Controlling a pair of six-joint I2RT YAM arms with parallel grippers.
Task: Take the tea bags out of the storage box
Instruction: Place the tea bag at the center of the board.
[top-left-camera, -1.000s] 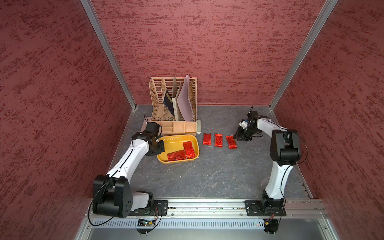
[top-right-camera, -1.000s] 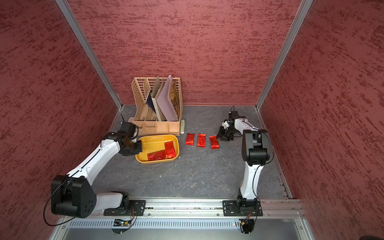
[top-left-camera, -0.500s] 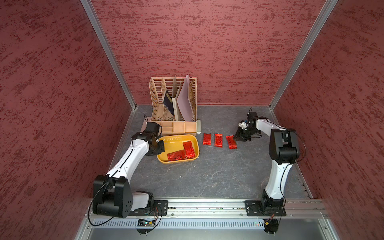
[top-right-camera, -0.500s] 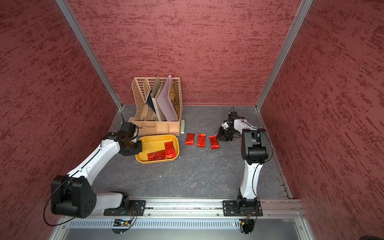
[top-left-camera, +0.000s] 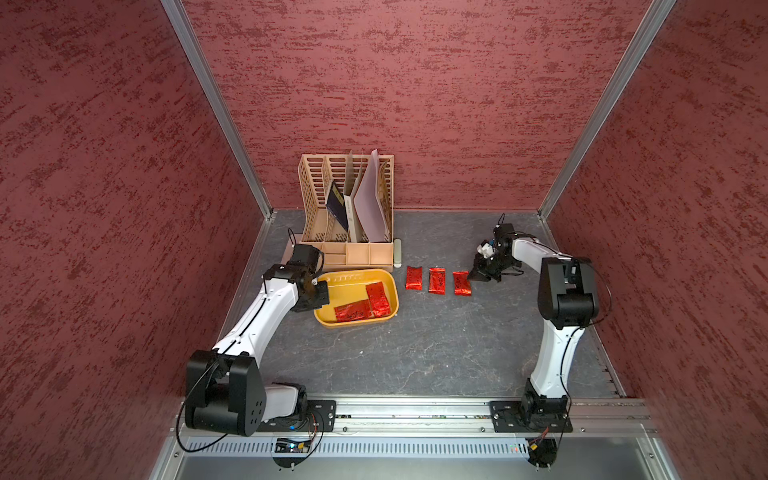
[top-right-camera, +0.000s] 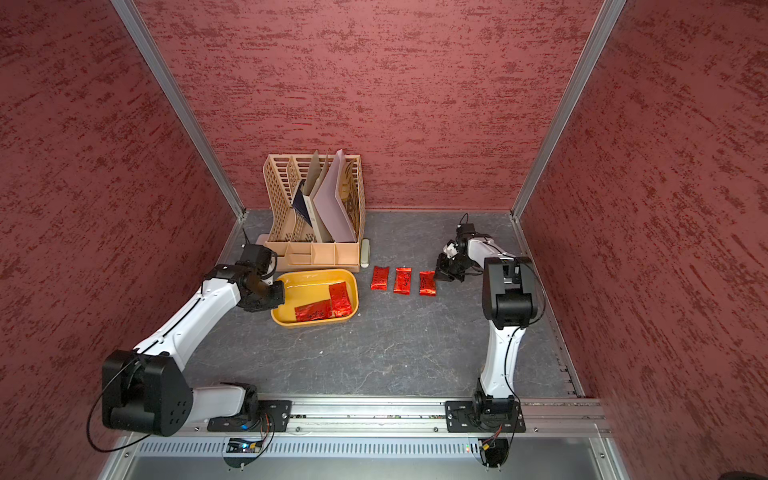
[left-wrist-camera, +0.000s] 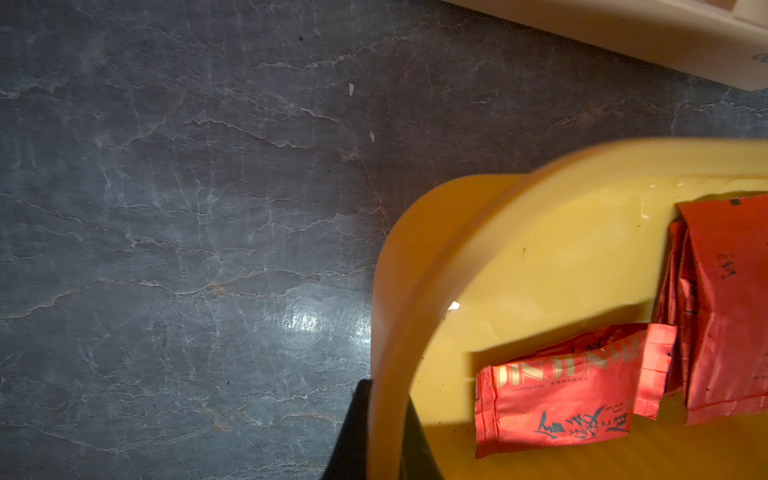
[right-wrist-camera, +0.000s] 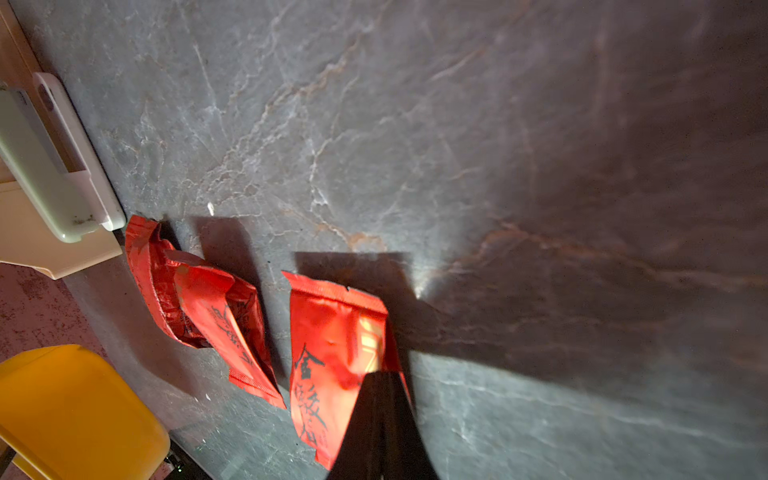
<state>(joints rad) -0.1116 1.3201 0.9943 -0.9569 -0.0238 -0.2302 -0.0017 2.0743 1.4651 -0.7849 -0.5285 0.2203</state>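
The yellow storage box (top-left-camera: 345, 291) (top-right-camera: 305, 286) sits left of centre with red foil tea bags (top-left-camera: 379, 298) (top-right-camera: 312, 311) lying inside. My left gripper (top-left-camera: 321, 289) (top-right-camera: 279, 289) is shut on the box's left rim (left-wrist-camera: 419, 266), one black finger on each side of it (left-wrist-camera: 384, 436). Three more tea bags (top-left-camera: 413, 277) (top-left-camera: 436, 281) (top-left-camera: 461, 283) lie in a row on the table right of the box. My right gripper (top-left-camera: 473, 277) (top-right-camera: 438, 277) (right-wrist-camera: 382, 382) is shut, its tips at the right edge of the rightmost bag (right-wrist-camera: 332, 345). I cannot tell whether they touch it.
A tan slotted organizer (top-left-camera: 347, 208) with papers stands behind the box. A small pale object (top-left-camera: 397, 252) (right-wrist-camera: 50, 166) lies by its right corner. Red walls close in the dark stone table (top-left-camera: 415, 353) on three sides.
The right gripper's jaws have closed beside the rightmost tea bag, and that arm shifted slightly. The left arm and box have not moved.
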